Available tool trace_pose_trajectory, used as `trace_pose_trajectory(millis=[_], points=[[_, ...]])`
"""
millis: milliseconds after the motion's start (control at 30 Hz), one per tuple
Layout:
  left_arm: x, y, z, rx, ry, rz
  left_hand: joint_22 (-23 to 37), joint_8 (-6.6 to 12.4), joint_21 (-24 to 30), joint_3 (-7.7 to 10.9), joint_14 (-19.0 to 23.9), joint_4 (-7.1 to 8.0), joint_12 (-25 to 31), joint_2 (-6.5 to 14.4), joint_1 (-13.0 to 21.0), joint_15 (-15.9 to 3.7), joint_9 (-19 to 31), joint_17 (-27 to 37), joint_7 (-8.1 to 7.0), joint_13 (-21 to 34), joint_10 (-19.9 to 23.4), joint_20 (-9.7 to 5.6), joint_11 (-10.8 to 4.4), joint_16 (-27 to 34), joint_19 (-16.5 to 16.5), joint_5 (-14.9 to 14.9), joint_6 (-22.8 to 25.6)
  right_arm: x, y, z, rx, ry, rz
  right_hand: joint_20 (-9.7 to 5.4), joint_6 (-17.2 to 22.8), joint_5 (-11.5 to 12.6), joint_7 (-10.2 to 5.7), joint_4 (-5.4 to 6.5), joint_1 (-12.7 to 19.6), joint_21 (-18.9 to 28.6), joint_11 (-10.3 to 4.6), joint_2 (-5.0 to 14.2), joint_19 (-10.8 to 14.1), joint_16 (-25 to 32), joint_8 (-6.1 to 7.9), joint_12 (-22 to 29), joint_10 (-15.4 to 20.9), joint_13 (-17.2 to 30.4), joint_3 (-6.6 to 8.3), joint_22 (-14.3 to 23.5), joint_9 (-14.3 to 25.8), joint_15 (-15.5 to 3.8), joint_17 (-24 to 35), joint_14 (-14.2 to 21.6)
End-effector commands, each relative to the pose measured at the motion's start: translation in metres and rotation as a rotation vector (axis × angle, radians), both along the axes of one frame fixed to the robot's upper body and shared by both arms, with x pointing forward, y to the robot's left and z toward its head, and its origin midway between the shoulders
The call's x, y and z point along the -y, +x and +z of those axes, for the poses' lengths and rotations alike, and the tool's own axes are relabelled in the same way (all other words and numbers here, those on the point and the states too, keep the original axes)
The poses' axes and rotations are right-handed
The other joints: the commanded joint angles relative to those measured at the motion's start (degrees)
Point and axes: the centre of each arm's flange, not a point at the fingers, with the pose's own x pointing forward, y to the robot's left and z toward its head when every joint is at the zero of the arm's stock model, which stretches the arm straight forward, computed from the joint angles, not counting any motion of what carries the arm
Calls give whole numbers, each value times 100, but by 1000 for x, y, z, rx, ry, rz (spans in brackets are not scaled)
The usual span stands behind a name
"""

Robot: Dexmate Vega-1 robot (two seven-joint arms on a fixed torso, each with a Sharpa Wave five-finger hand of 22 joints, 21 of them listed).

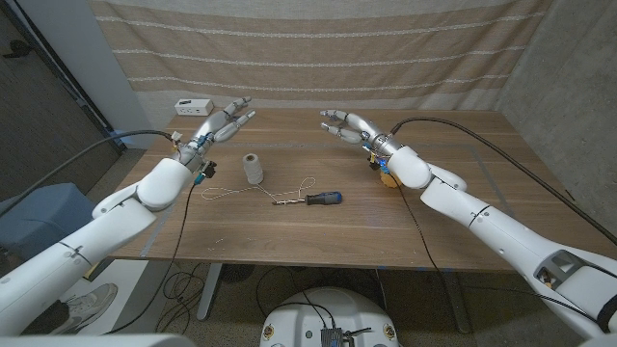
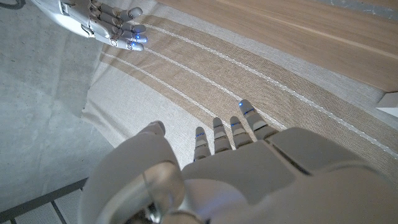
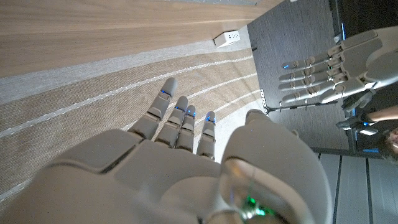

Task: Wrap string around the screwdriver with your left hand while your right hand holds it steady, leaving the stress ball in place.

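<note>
Wooden bench (image 1: 463, 222) carries the screwdriver (image 1: 310, 200) just below the frame's centre, blue-and-black handle to the right, shaft pointing left. The string (image 1: 253, 191) trails left from its tip in a thin loop, and the spool (image 1: 253, 169) stands upright just above it. Left hand (image 1: 220, 123), upper left, is raised with fingers spread, holding nothing. Right hand (image 1: 349, 124) (upper centre-right) is likewise spread and empty. A small yellow thing (image 1: 388, 178) peeks from under the right forearm; it may be the ball, I cannot tell.
</note>
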Motion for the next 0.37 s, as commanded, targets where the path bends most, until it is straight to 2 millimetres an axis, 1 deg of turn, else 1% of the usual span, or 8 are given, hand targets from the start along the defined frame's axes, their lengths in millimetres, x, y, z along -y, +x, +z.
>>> trace_pose_trajectory(millis=[33,67,133,167,200,233,333,367], points=[[-10,16,-8,32,-127,-130,12,-20,-24,137,6,41,15,21,-41,-67,5,-6,118,-47,-9,-29,-30,44,35,48,-75,21,-2,9,6,232,36,-25,69,-20,33,12,-83,-28,53,10,36,0,37,18,33,-2,66,8,9,54,-15,7],[-10,17,-8,30,-128,-140,11,-29,-26,165,3,47,14,18,-50,-69,4,-10,133,-60,-12,-35,-24,43,44,51,-112,24,-2,8,-2,269,39,-29,78,-21,39,13,-89,-30,54,11,36,0,40,18,33,-4,70,7,9,62,-18,10],[-10,17,-10,30,-131,-139,11,-30,-29,186,-2,52,10,17,-56,-67,4,-13,144,-70,-24,-40,-19,41,47,53,-127,29,-3,3,-14,356,54,-14,133,-24,97,17,-143,-57,144,16,41,10,53,38,86,-20,108,5,7,114,-52,44],[-10,17,-11,27,-129,-135,11,-28,-35,216,-7,54,8,24,-59,-56,4,-16,160,-81,-31,-22,-2,39,45,56,-136,31,-4,1,-13,397,61,32,178,-28,142,16,-180,-85,218,18,28,15,63,51,126,-33,142,3,5,174,-81,69],[-12,17,-12,18,-126,-133,11,-24,-39,254,-7,53,8,36,-55,-39,4,-19,168,-93,-35,-6,16,39,46,61,-141,33,-7,-1,-4,431,58,49,241,-30,182,13,-201,-102,250,28,31,20,81,66,173,-42,174,2,4,204,-102,92],[-14,18,-14,7,-130,-123,11,-19,-44,295,-8,51,8,47,-50,-35,3,-23,170,-105,-38,3,30,38,44,66,-142,33,-10,-2,8,455,52,66,301,-34,220,6,-217,-119,249,40,41,38,94,81,223,-53,223,1,2,225,-129,150],[-23,24,-22,-33,-164,-102,11,-14,-51,397,-7,47,12,58,-36,-35,2,-30,142,-132,-36,1,31,39,55,77,-154,35,-21,0,43,496,63,47,419,-36,231,-20,-219,-150,247,67,70,51,116,107,326,-74,350,2,-2,216,-184,218],[-25,26,-25,-47,-191,-108,11,-15,-56,440,-16,46,6,58,-32,-33,2,-33,150,-144,-53,1,21,35,56,79,-170,35,-23,2,59,515,75,5,518,-38,224,-43,-203,-168,184,80,130,72,126,126,425,-92,511,7,-5,143,-240,310]])
